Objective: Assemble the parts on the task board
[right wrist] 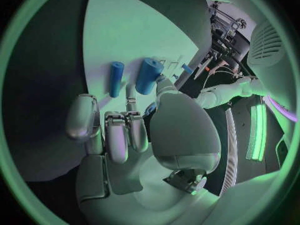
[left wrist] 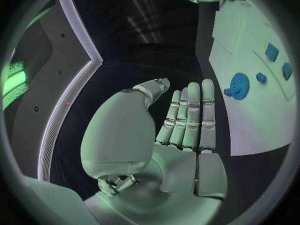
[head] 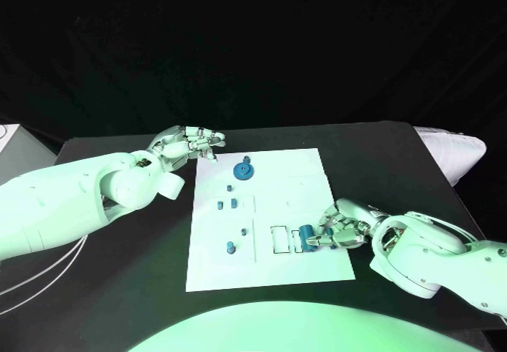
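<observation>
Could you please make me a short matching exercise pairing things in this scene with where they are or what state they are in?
Things:
1. blue gear
2. left hand
3. right hand
4. task board

Places or states:
A. white plate in the middle of the black table
B. at the board's near right edge, fingers at blue cylindrical parts
C. lies on the board's far end
D. off the board's far left corner, holding nothing

Pairs: 1-C, 2-D, 3-B, 4-A

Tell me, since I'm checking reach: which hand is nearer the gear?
Left. The left hand hovers just beyond the board's far-left corner, beside the gear; the right hand is at the board's near-right edge.
</observation>
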Motion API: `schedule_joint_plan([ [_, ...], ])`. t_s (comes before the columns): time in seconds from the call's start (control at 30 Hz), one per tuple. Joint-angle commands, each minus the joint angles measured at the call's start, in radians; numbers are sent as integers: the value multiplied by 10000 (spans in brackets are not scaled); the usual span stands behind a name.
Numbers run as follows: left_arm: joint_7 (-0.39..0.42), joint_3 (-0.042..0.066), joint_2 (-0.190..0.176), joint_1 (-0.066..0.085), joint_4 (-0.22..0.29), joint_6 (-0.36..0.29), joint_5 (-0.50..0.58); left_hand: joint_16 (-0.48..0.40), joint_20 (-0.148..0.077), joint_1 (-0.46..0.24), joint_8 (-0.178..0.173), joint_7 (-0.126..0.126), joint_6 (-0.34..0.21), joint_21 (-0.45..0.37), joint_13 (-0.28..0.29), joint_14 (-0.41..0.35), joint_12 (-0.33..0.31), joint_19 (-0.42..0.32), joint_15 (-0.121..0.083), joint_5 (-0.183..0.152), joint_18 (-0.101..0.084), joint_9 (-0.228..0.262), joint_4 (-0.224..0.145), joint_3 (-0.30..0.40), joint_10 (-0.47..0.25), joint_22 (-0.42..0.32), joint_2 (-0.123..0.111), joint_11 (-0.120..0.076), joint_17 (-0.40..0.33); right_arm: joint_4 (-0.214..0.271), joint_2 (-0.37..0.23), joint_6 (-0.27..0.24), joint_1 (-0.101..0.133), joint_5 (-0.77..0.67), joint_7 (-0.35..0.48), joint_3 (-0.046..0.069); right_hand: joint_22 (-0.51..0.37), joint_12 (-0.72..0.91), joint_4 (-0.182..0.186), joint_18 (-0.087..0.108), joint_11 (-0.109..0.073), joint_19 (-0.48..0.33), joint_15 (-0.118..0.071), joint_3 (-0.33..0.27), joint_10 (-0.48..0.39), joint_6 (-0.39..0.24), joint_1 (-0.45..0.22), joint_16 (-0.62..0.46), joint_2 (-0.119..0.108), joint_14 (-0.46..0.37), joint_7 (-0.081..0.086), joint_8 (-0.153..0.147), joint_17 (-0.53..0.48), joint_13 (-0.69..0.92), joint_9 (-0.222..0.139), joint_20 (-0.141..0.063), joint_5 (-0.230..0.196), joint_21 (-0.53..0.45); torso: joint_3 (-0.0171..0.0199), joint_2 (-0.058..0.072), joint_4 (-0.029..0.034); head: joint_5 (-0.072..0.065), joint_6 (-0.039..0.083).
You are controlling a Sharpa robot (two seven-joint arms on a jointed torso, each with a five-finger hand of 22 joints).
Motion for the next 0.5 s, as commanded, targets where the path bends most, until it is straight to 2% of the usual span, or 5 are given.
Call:
schedule_joint_plan([
  [0.03, -1, 2, 5, -2, 13, 263, -38, 48, 33, -49, 44, 12, -75, -55, 4, 13, 64, 70, 64, -22, 67, -8, 34, -35, -77, -15, 64, 21, 16, -98, 170, 182, -79, -489, -471, -7, 17, -38, 5, -200, -78, 78, -76, -160, 538, -29, -41, 45, 110, 948, -24, 57, 2218, 1901, 11, -22, -53, 5, -2, -9, -5, 21, 2],
  [0.13, -12, 2, -2, -3, 19, 276, -37, 48, 33, -49, 44, 12, -75, -55, 4, 13, 64, 70, 64, -22, 67, -8, 34, -35, -77, -15, 64, 21, 16, -159, 339, 213, -141, -622, -566, -7, 10, -53, 5, -198, -78, 74, -76, -229, 529, -33, -55, 44, 114, 948, -23, 59, 2217, 1890, 12, -21, -60, -11, 1, -5, 7, 2, 2],
  [0.2, -14, 1, -10, -3, 20, 269, -51, 48, 33, -49, 44, 12, -75, -55, 4, 13, 64, 70, 64, -22, 67, -8, 34, -35, -77, -15, 64, 21, 16, -180, 408, 198, -172, -701, -594, -7, 11, -66, -18, -196, -80, 69, -76, -260, 523, -45, 81, 42, 225, 947, -25, 60, 2213, 1886, 12, -22, -25, -28, -1, -1, 9, 21, 2],
  [0.5, -21, 1, -39, -4, 16, 241, -102, 46, 33, -45, 52, 11, -70, -67, 3, 1, 68, 75, 66, -20, 66, -6, 37, -34, -87, -23, 71, 22, 15, -177, 515, 201, -222, -827, -650, -7, 44, -86, -28, -201, -78, 78, -75, -332, 519, -63, 343, 53, 332, 955, -21, 57, 2251, 1888, 6, -23, 196, -22, -8, -2, -4, 55, 2],
])
